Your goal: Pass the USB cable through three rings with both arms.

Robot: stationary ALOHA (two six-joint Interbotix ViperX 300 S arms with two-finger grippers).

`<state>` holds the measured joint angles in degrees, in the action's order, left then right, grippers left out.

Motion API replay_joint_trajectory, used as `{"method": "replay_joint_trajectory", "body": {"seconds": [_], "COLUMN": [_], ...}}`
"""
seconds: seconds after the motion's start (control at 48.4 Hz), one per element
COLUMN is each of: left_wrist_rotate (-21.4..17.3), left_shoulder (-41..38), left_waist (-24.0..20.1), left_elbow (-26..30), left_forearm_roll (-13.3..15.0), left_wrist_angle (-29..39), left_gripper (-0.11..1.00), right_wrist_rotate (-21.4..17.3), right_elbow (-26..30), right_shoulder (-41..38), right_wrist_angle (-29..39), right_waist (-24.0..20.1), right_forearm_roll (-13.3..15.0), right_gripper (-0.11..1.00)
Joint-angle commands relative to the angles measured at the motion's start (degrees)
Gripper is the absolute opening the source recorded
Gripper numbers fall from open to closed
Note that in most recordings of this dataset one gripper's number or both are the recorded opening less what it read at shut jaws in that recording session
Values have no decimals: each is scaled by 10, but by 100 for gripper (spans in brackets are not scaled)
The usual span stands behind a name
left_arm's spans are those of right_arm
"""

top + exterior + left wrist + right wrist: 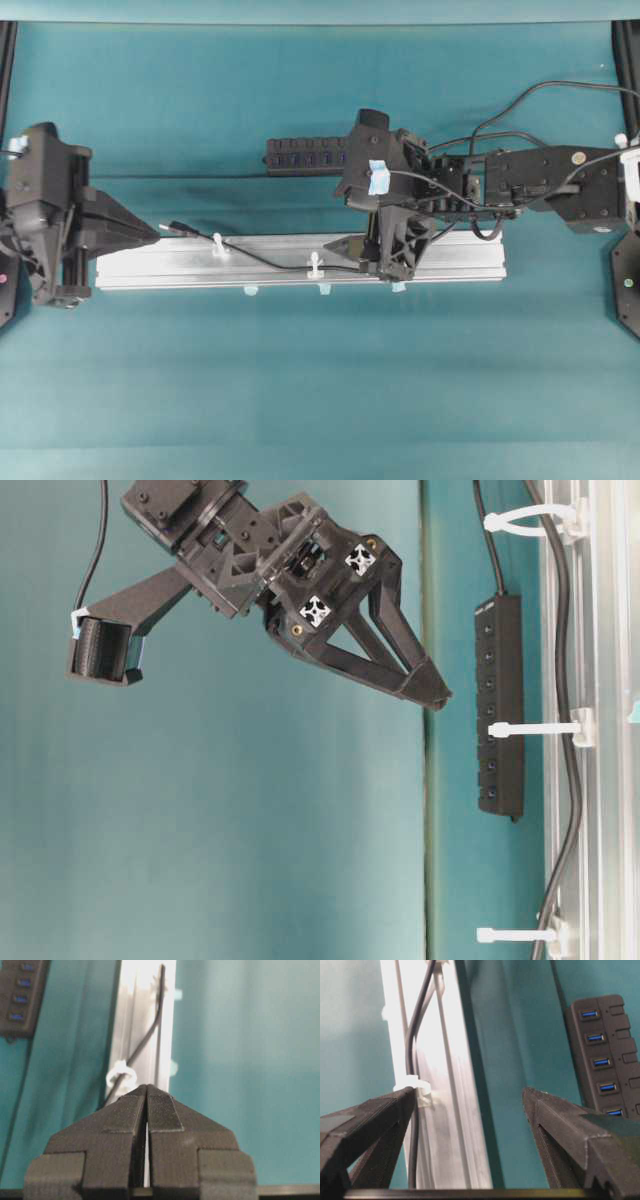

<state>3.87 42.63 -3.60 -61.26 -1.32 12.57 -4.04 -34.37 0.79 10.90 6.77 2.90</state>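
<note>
USB cable (262, 258): a thin black cord lying along the silver rail (160, 270), its plug with the metal tip at the rail's back edge, just left of the left ring, in the overhead view. Overhead, the cord passes through the left ring (218, 243) and the middle ring (316, 263), both white loops standing upright on the rail; it then runs under my right gripper, where the third ring cannot be made out. The table-level view shows three white loops along the rail with the cord running by them.

My left gripper (152, 236): fingers pressed together with nothing between them, tip just beside the plug; whether it touches the plug I cannot tell. My left wrist view shows the closed tip in front of a ring with the cord through it.

My right gripper (340, 243): jaws standing wide and empty, above the rail to the right of the middle ring. In my right wrist view one finger sits at a ring, the other over the teal cloth (300, 380).

USB hub (305, 155): black, with blue sockets, lying behind the rail, partly under my right arm.
</note>
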Motion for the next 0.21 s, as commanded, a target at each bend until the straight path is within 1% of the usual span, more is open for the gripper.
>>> {"method": "replay_joint_trajectory", "body": {"seconds": [0.0, 0.186], "left_wrist_rotate": [-1, -1], "left_shoulder": [6, 13], "left_waist": [1, 2], "left_elbow": [10, 13], "left_forearm_roll": [-2, -3], "left_wrist_angle": [-3, -2], "left_gripper": [1, 1], "right_wrist_rotate": [-4, -4], "right_elbow": [5, 7], "right_shoulder": [6, 8], "right_wrist_angle": [-6, -42], "right_waist": [-1, -7], "right_forearm_roll": [-1, -1], "right_gripper": [68, 68]}}
